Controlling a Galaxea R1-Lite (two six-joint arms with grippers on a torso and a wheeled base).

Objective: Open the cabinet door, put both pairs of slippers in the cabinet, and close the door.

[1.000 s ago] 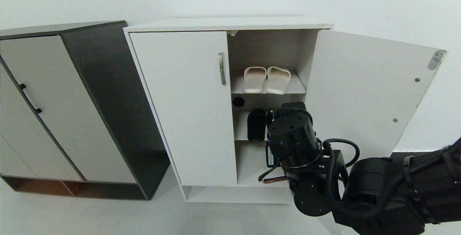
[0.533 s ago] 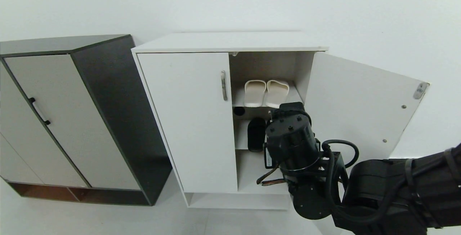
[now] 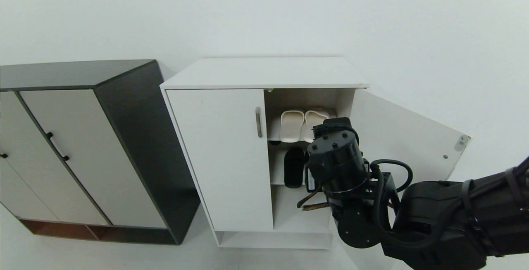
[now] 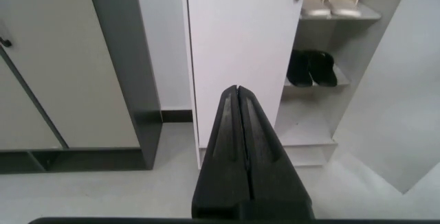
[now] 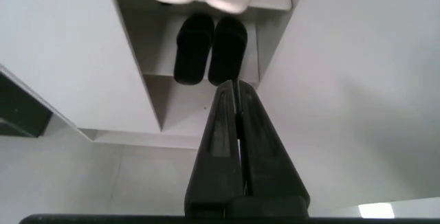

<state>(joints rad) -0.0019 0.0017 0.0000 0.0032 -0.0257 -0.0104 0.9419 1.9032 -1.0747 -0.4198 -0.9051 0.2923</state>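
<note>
Head view gives you the white cabinet [image 3: 264, 73] with its right door [image 3: 407, 137] swung wide and its left door [image 3: 219, 158] closed. Both pairs are already inside: the cream slippers [image 3: 292, 125] side by side on the upper shelf, the black slippers [image 3: 294, 166] on the shelf below. From that, only the closing looks left to do. Your right gripper [image 5: 238, 86] is closed tight with nothing in it and points at the black pair from just outside the opening. Your left gripper [image 4: 237, 92] is likewise pressed together and empty, held back in front of the closed door. The main risk is your right arm [image 3: 337, 166], which sits between the opening and the open door. Swing the door in without clearing that arm and you would likely pinch it or knock the lower pair. You also have to reach the door's outer face. A push too near the hinge side would need more force and could slip off the panel. Check that the black heels sit behind the shelf edge, or the door may stop against them
</note>
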